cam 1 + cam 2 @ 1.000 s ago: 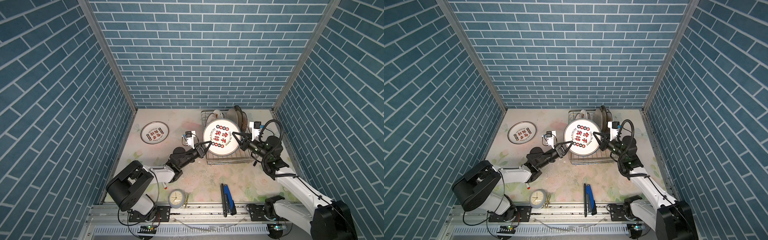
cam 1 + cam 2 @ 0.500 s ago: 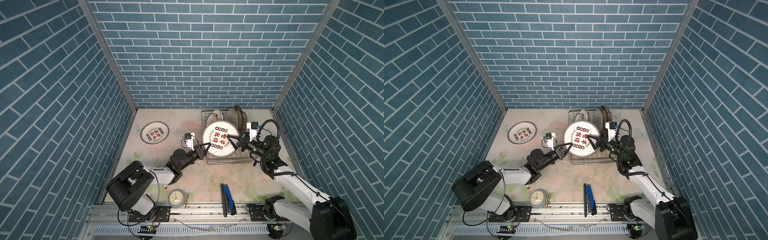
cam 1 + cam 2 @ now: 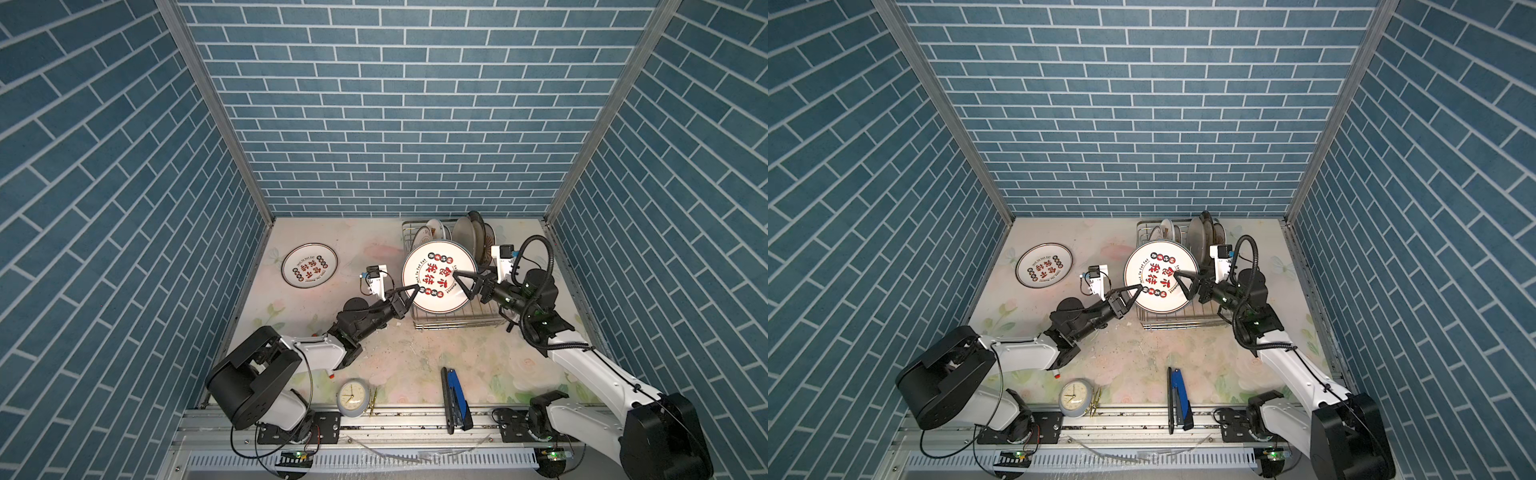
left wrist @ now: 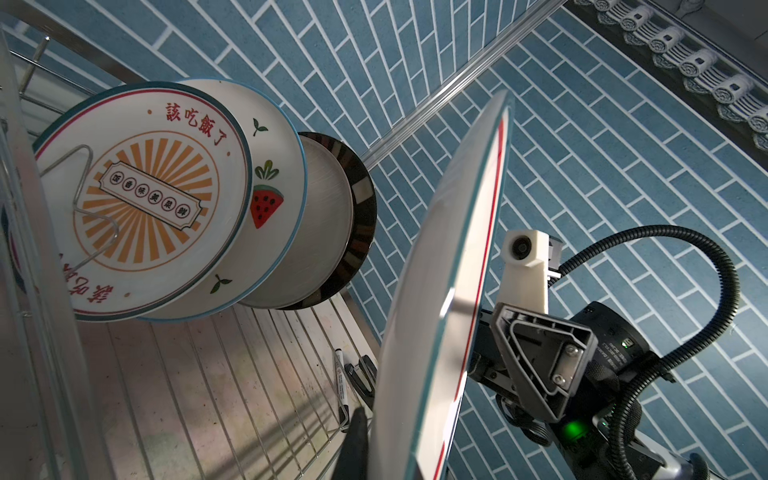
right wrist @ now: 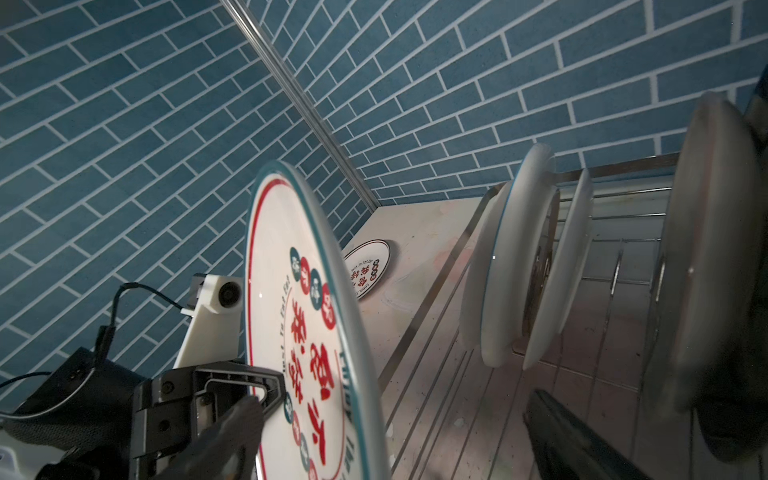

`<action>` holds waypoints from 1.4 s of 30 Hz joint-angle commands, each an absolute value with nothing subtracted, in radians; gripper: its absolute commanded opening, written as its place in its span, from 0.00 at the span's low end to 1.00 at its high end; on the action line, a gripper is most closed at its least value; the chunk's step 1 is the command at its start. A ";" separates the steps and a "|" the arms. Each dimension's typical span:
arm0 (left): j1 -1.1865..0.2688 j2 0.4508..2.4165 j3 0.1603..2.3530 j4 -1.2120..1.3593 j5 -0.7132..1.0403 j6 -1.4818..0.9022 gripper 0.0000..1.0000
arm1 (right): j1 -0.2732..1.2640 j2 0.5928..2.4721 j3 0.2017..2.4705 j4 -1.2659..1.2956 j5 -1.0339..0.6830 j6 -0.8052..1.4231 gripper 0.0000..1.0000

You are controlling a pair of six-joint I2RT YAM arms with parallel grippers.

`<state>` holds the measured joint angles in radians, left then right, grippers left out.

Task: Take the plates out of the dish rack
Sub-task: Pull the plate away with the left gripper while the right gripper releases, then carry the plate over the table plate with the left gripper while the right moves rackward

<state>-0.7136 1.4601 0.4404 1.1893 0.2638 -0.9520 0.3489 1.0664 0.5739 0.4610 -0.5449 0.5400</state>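
Note:
A white plate (image 3: 438,276) with red and black characters stands tilted over the front of the wire dish rack (image 3: 457,324), seen in both top views (image 3: 1160,276). My left gripper (image 3: 413,291) is shut on its left rim; in the left wrist view the plate (image 4: 449,270) is edge-on beside one dark finger (image 4: 353,449). My right gripper (image 3: 462,286) stands open at the right rim, its fingers (image 5: 224,436) wide on either side of the plate (image 5: 307,332). Several plates (image 3: 469,235) stand upright at the rack's back (image 4: 141,199). Another printed plate (image 3: 309,266) lies flat on the table, far left.
A small round clock (image 3: 352,397) and a dark and blue tool (image 3: 455,395) lie near the table's front edge. A black marker (image 4: 340,382) lies beside the rack. Blue brick walls close in three sides; the rack sits close to the right wall.
My right gripper has opened and let go of the plate's right rim. The left gripper keeps its hold, and the plate has hardly moved.

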 commanded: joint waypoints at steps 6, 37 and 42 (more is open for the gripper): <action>-0.668 1.359 0.410 1.216 0.266 -0.954 0.00 | 0.354 1.007 0.591 0.473 -0.475 0.539 0.98; -0.275 1.029 0.278 0.936 0.267 -1.071 0.00 | 0.739 1.230 0.790 0.389 -0.247 0.343 0.97; -0.262 0.971 0.305 0.780 0.204 -1.023 0.00 | 0.785 1.359 0.855 0.418 -0.245 0.343 0.99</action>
